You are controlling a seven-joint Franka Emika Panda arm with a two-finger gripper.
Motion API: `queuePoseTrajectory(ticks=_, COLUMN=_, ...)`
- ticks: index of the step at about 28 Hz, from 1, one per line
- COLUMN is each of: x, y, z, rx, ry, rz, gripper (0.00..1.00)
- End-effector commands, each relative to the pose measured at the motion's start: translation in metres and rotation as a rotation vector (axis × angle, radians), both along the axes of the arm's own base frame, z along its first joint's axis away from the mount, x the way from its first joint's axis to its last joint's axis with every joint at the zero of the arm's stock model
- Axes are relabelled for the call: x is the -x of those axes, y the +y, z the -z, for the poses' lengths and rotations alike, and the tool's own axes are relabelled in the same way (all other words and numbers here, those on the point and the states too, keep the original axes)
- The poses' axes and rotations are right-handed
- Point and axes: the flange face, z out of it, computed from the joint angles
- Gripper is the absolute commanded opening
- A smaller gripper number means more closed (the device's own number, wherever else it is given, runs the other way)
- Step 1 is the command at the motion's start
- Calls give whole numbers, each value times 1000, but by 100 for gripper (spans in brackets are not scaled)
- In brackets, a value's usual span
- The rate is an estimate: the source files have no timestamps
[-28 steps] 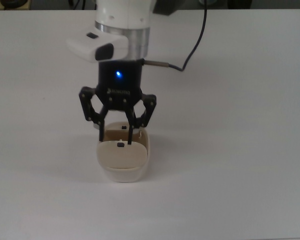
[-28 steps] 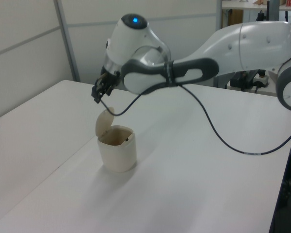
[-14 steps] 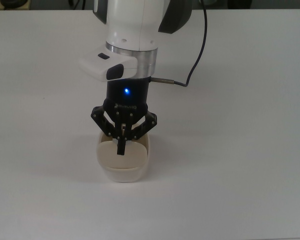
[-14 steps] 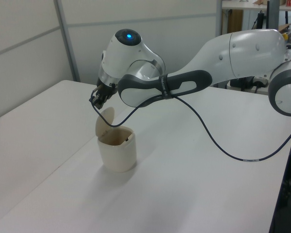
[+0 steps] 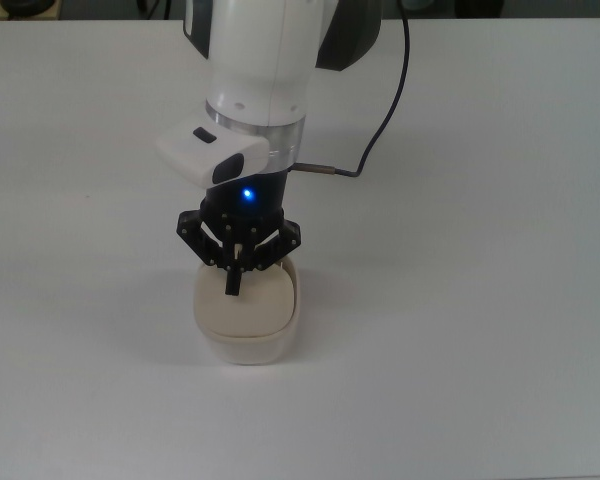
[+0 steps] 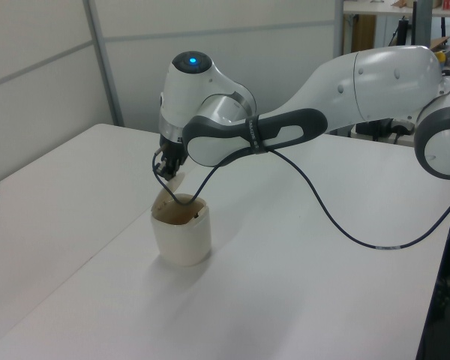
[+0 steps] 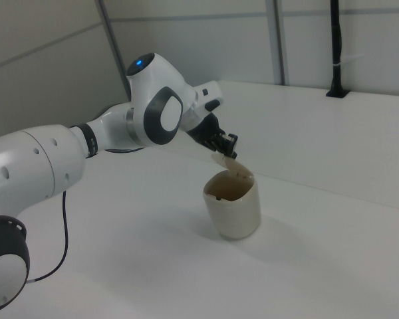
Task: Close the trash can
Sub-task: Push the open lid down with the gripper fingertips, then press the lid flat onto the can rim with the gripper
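The small cream plastic trash can [image 5: 245, 325], a rounded-rectangle bin, is standing upright on the bare white table [image 5: 480, 300], near the middle of the top view and slightly toward its lower edge. In the left view the bin [image 6: 181, 232] is sitting on the near part of the table, and in the right view it [image 7: 234, 206] is standing a little right of centre.

The white robot arm's black two-finger gripper [image 5: 234, 283] is hanging directly over the bin, with its fingers drawn together into one narrow dark tip and nothing held between them. In the top view that tip is lying over the far half of the flat cream lid [image 5: 242, 305], which is covering most of the bin's mouth. In the right view the lid [image 7: 225, 161] is tilting down from the gripper [image 7: 227, 147] toward the rim, with the brown inside of the bin still open to view beneath it, so the lid is partly lowered and not seated. The gripper tip is appearing to touch the lid's raised edge.

A blue light [image 5: 247, 194] is glowing on the gripper body, and a dark cable [image 5: 385, 110] is running away from the wrist.
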Motion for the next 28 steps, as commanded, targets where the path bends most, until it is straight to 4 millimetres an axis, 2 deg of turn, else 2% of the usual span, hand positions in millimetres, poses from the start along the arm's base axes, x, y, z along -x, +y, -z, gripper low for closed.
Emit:
queuePoseTrajectory(ticks=1, x=9, y=-4, z=4, rx=-4, ry=107, rz=-51, gripper=0)
queuePoseTrajectory(ticks=9, x=20, y=-6, z=13, rx=-10, ry=228, rz=-79, gripper=0)
queuePoseTrajectory(ticks=15, x=24, y=-4, z=39, rx=-9, ry=301, rz=-97, gripper=0)
queuePoseTrajectory(ticks=20, x=24, y=-3, z=45, rx=-7, ry=311, rz=-100, gripper=0)
queuePoseTrajectory(ticks=28, x=23, y=1, z=68, rx=1, ry=348, rz=-119, gripper=0)
